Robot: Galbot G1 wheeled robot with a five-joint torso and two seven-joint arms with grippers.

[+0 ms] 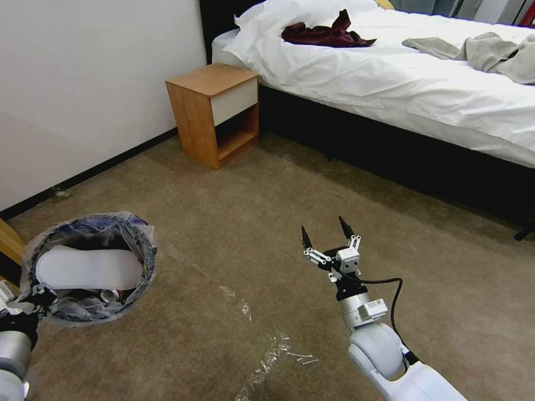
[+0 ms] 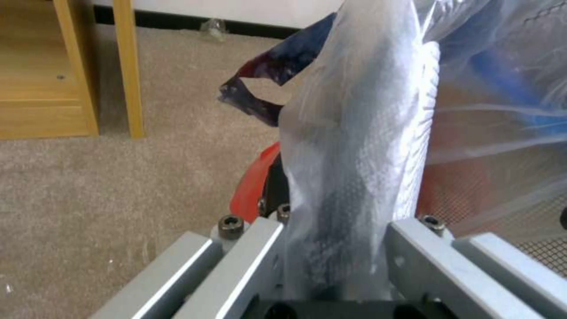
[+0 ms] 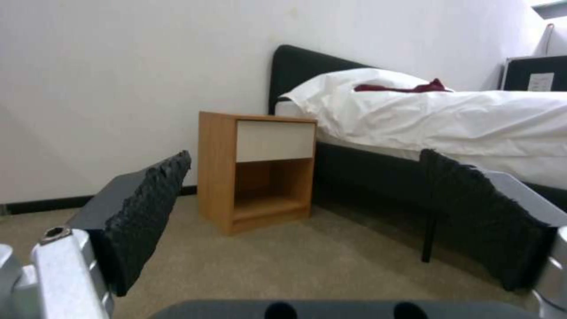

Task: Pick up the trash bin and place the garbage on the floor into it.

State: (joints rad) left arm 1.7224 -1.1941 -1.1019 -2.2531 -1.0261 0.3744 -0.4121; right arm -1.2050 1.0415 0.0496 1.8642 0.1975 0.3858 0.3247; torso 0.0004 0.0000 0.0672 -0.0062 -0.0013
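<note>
The trash bin (image 1: 142,236), lined with a clear blue-printed bag, hangs at the lower left of the head view. My left gripper (image 1: 25,303) is shut on its near rim. In the left wrist view the left gripper (image 2: 336,241) pinches the bag liner (image 2: 360,133) beside the bin's red wall (image 2: 251,186). Garbage lies inside the bin: a white slipper (image 1: 89,268) across the top and a red can (image 1: 110,295) under it. My right gripper (image 1: 324,228) hovers open and empty over the floor (image 1: 251,195), its black fingertips (image 3: 148,208) pointing toward the bed.
A wooden nightstand (image 1: 214,111) stands against the white wall beside a bed (image 1: 418,72) with a dark frame. Clear tape strips (image 1: 267,356) shine on the carpet in front of me. Light wooden furniture (image 2: 71,71) stands close on the left. A small clear scrap (image 1: 58,192) lies by the baseboard.
</note>
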